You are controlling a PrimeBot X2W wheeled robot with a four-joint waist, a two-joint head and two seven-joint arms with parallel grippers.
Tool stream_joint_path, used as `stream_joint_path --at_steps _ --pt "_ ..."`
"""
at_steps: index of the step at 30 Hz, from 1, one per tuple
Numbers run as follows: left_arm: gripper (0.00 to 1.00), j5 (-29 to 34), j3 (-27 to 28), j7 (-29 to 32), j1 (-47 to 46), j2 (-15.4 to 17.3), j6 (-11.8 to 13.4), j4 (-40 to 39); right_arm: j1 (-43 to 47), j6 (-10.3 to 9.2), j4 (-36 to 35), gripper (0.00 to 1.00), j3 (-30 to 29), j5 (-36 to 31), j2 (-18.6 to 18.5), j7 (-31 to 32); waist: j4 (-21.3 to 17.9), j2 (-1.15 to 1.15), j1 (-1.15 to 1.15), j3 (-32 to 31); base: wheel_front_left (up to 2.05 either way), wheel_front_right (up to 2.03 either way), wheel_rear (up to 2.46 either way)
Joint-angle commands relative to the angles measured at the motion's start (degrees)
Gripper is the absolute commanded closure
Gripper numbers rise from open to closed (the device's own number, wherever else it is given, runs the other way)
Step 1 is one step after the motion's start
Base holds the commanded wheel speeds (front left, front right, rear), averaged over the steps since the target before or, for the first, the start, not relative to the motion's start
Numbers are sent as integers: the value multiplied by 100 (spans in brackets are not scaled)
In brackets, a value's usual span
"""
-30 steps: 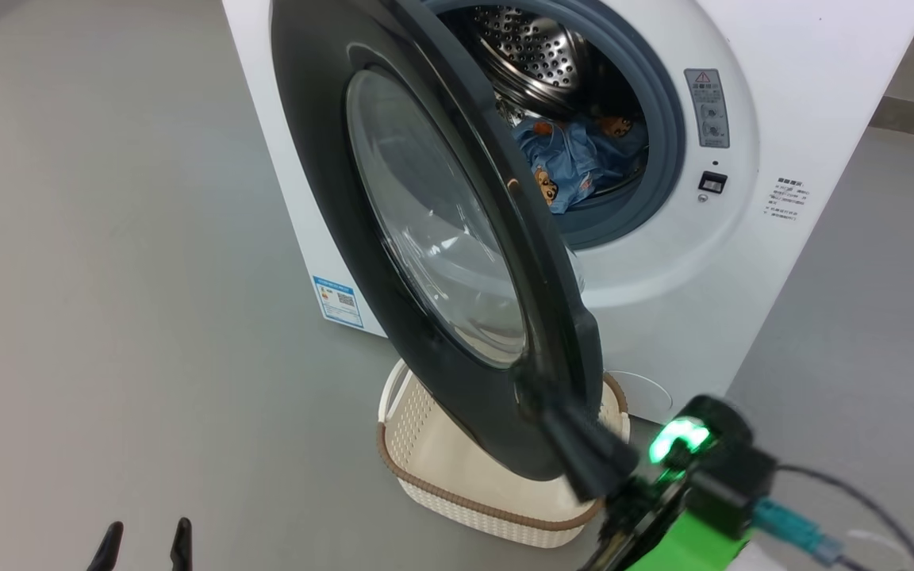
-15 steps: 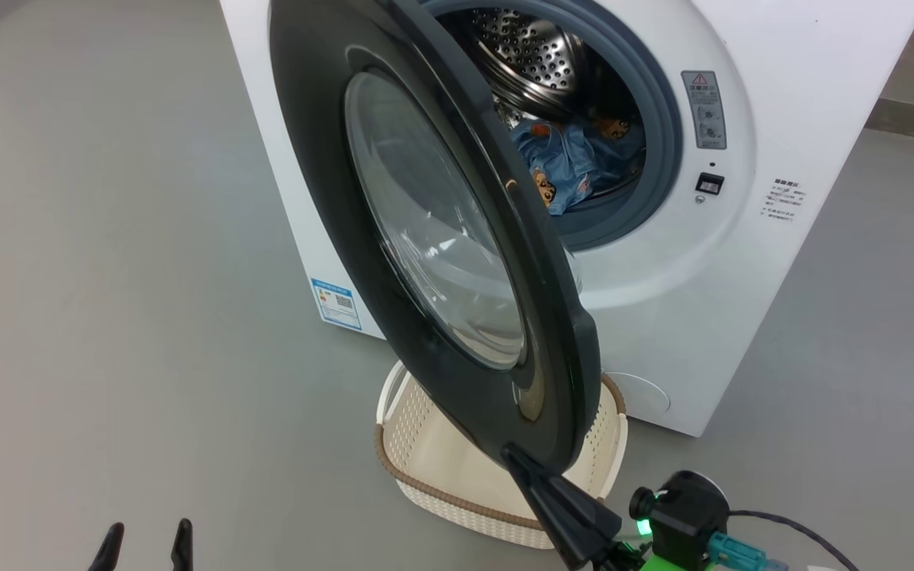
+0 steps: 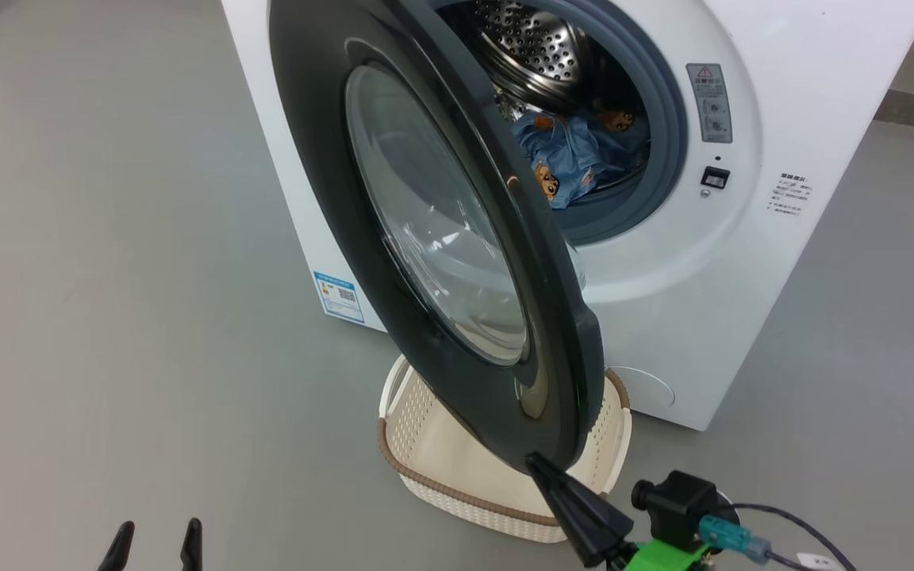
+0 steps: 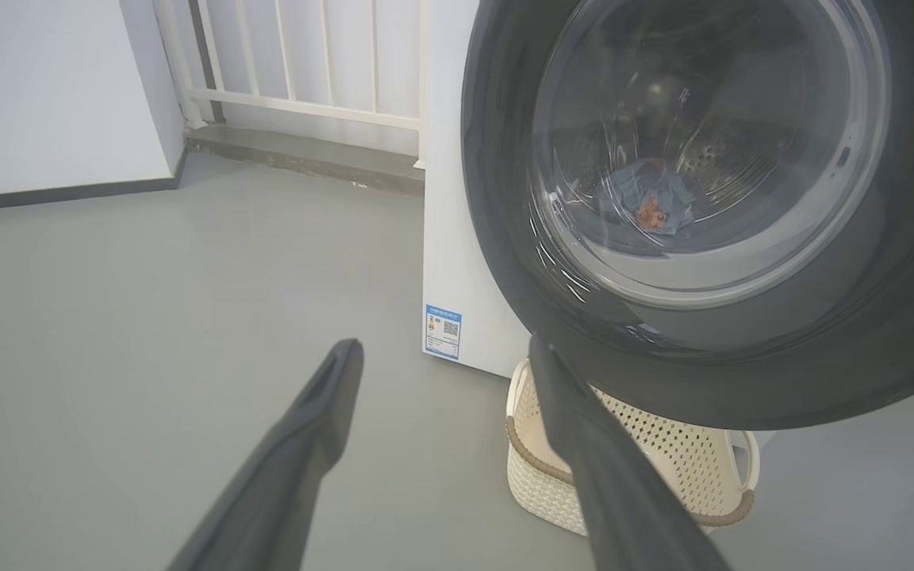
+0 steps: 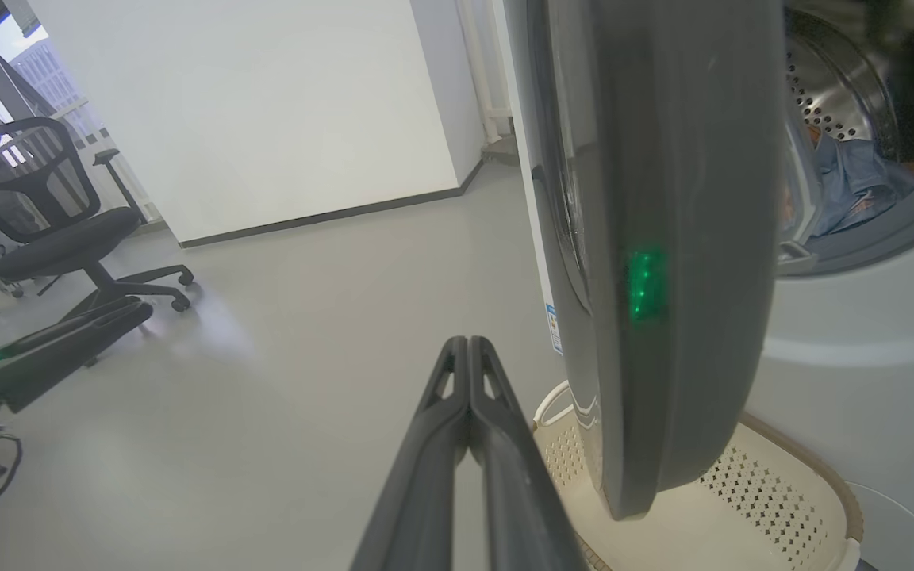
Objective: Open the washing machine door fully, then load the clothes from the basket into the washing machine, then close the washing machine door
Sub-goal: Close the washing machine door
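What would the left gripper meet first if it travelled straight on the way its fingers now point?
Bare grey floor lies ahead at first; beyond it the left gripper would probably reach the washing machine's white front near its blue label, beside the washing machine door. Depth is uncertain.

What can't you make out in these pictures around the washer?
- Head view: the washing machine door covers much of the basket, so leftovers inside can't be ruled out.
- Left wrist view: the clothes blur behind door glass; their count is unclear.
- Head view: the blue label print is too small to read.
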Motion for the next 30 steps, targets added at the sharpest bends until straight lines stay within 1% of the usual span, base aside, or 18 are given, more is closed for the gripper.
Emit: stream_joint_path --at_steps 1,11,14,19,30 --pt "0 -58 182 -79 -250 82 4 -93 -243 42 -90 100 51 49 61 -47 18 0 0 19 0 0 0" --pt "0 -92 172 -79 -335 67 4 -97 -537 42 329 100 -128 68 169 -47 98 0 0 130 0 0 0" --pt "0 -105 203 -79 -339 60 4 -113 -550 42 352 100 -289 19 194 -47 82 0 0 177 0 0 0" --pt "0 -118 201 -79 -380 53 4 -122 -602 42 359 100 -390 -16 207 -47 40 0 0 255 0 0 0" --pt "0 -139 169 -79 -503 24 4 -155 -770 42 312 100 -796 -138 149 -47 -46 0 0 450 0 0 0"
